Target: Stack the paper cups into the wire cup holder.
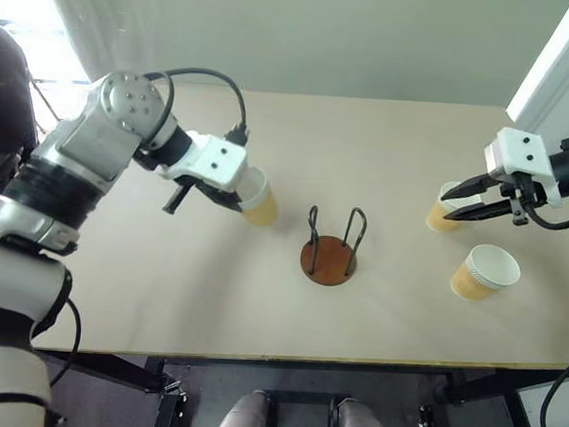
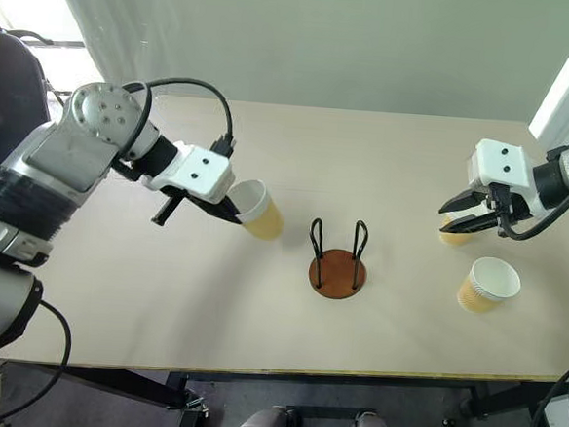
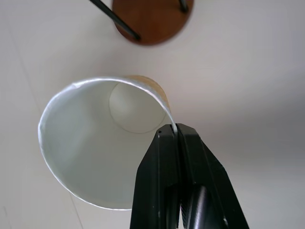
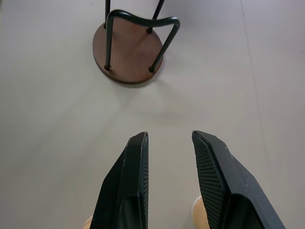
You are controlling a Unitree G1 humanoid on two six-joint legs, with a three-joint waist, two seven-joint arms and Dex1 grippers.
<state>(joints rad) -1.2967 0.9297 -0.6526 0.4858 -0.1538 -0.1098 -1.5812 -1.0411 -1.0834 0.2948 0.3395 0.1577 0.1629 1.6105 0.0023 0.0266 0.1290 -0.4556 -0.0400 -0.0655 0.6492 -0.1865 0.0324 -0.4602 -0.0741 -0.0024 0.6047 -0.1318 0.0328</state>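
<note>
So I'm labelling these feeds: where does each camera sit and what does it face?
Head stereo pair: high, looking down at the table, both arms.
Left wrist: along the left gripper, pinching a paper cup by its rim.
Right wrist: along the open right gripper, above another cup.
All share the wire cup holder.

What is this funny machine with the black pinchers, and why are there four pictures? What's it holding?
It is a robot with two arms. Two pictures come from cameras in its head, looking down at a table. The other two come from cameras on its wrists, peeking along each pincher. The left gripper is pinched shut on the rim of a paper cup, holding it tilted. The right gripper is open, with nothing in it, just above a second cup. A third cup stands on the table nearby. In the middle stands the wire cup holder, with no cups in it yet.
</note>
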